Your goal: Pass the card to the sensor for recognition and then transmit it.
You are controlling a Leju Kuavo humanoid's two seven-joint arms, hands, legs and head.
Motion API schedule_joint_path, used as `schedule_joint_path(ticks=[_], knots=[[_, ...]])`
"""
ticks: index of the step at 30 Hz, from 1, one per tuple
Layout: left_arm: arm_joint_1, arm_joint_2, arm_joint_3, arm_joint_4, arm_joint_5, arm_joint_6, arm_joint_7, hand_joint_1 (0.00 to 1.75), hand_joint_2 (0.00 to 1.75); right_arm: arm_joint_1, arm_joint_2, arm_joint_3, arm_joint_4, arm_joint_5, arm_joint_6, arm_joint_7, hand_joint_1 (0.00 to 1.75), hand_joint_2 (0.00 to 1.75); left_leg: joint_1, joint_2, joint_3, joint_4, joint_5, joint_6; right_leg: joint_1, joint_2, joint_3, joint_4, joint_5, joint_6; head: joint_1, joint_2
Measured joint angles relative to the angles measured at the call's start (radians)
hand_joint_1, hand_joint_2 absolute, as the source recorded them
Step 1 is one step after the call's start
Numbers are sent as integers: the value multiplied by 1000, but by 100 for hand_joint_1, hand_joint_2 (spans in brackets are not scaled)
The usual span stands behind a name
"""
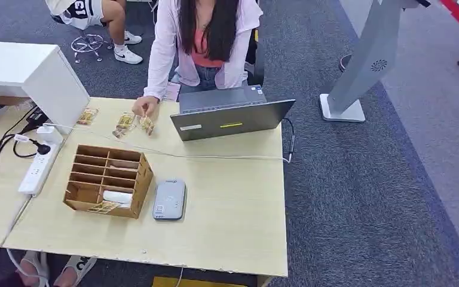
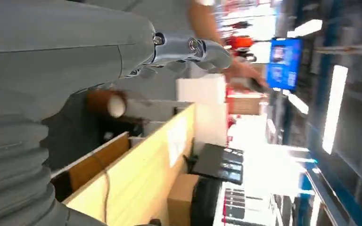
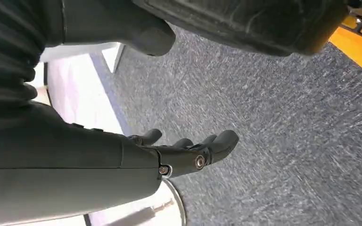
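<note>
A grey card sensor [image 1: 169, 199] lies flat on the wooden table [image 1: 233, 209], right beside a wooden compartment box [image 1: 109, 179]. The box's front slot holds a patterned card [image 1: 104, 207] and a white card [image 1: 118, 197]. More patterned cards [image 1: 124, 124] lie at the table's far side, where a person's hand [image 1: 143, 107] touches them. My left hand [image 2: 188, 47] holds nothing, fingers stretched out, off to the side of the table. My right hand [image 3: 184, 153] hangs over the grey carpet, fingers apart and empty.
A laptop [image 1: 230, 116] stands at the far edge with a cable running across the table. A power strip [image 1: 37, 169] and a white box [image 1: 42, 75] sit at the left. A person in pink [image 1: 206, 42] sits behind the table. A grey stand [image 1: 358, 72] rises at the right.
</note>
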Motion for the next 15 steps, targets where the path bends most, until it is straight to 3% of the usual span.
schedule_joint_path(ticks=[2,7,10,13,15], knots=[[-19,28,-89,-9,-174,100,4,0,175,-1,0,7,0,10,2,-4,0,175,0,-1,-1,0,1,0,0,0,-1,0,0,0,0,0],[-85,110,-288,11,-538,253,91,0,175,-5,0,18,0,23,16,-9,0,175,0,0,-1,0,3,0,0,1,0,0,3,-1,0,0],[-125,151,-380,42,-644,287,125,0,175,-7,0,24,0,29,18,-12,0,175,0,1,-1,0,3,-1,0,2,0,1,3,0,0,0],[-169,189,-451,98,-854,324,199,0,175,-6,0,31,0,33,19,-15,0,175,0,1,-2,0,4,0,0,2,-4,0,4,0,0,0],[-169,189,-451,98,-854,324,199,0,175,-6,0,31,0,33,19,-15,0,175,0,1,-2,0,4,0,0,2,-4,0,4,0,0,0]])
